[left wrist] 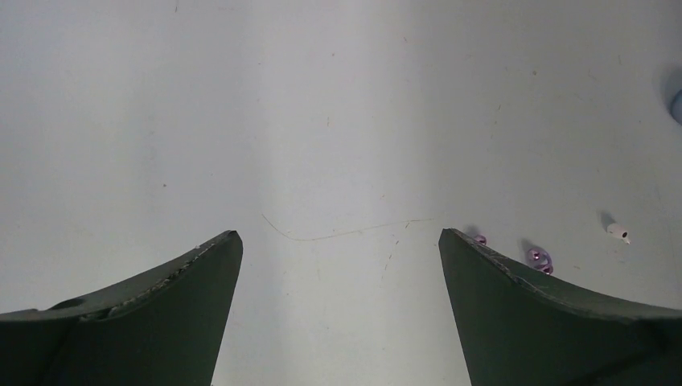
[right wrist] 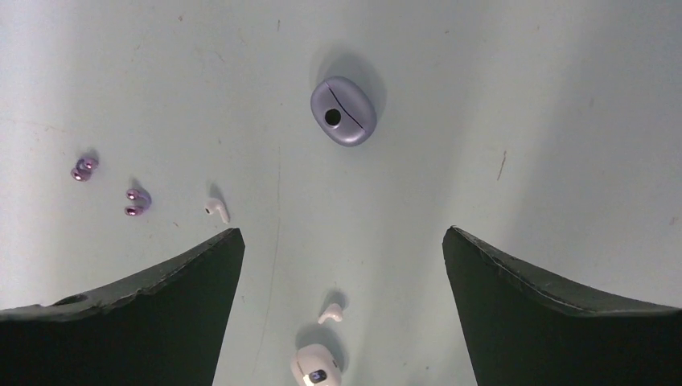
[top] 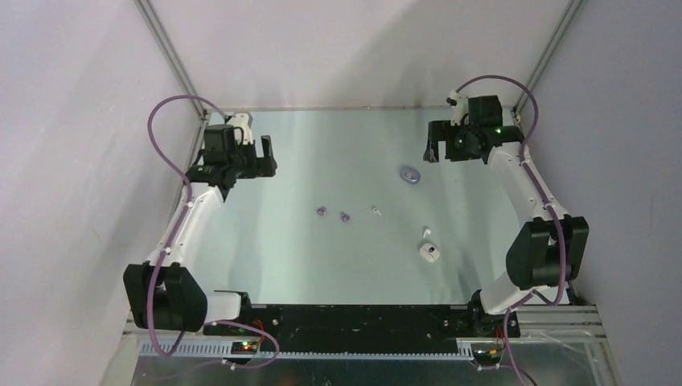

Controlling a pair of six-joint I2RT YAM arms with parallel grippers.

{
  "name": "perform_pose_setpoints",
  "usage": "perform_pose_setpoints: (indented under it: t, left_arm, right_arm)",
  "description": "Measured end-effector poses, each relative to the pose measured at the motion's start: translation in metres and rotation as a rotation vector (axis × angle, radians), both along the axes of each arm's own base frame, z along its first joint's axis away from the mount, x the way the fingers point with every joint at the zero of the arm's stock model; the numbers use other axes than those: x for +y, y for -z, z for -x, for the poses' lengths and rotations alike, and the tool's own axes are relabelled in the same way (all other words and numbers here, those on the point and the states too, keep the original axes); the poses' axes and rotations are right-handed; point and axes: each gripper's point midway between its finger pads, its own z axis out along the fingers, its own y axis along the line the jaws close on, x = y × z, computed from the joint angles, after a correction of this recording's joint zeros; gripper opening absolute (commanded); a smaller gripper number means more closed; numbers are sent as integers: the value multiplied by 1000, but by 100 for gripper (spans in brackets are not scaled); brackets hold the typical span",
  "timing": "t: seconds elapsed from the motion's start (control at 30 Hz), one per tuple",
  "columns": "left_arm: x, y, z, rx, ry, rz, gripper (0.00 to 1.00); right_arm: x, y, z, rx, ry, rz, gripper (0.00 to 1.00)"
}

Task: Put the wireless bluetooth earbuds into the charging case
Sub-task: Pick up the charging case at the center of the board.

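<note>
Both spread and empty, the right hand hangs near the purple charging case, the left hand slightly nearer the two purple earbuds lying mid bench, while the white earbuds and white case lie toward the right arm.

The left gripper hangs over the pale table with its 2 dark fingers spread wide, 1 in each lower corner of the view. A thin curved scratch runs across the table between the fingertips. Along the upper edge of the right-hand finger lie 2 small things: the first purple earbud, half hidden at the fingertip, and the second purple earbud a little further right. A white earbud lies apart from these, further right again. A bluish rounded shape is cut off by the right edge, too little of it showing to tell what it is.
</note>
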Motion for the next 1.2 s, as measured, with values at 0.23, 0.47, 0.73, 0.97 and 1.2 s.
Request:
perform_pose_setpoints:
  t: [0.23,0.47,0.73,0.97,1.2]
  left_arm:
    - [0,-1,-2,-9,6,-9,100]
    - [-1,-1,-3,0,36,-27,99]
    - [-5,1,0,8,65,-19,99]
    - [-11,2,1,14,94,4,97]
    - [-13,16,-4,50,100,7,94]
  right_arm:
    - [14,14,-22,-10,-164,45,89]
    - [35,33,-50,16,-357,76,67]
    - [46,98,-61,191,-490,122,70]
    - [51,120,-48,249,-590,196,76]
    - [52,141,-35,273,-669,261,76]
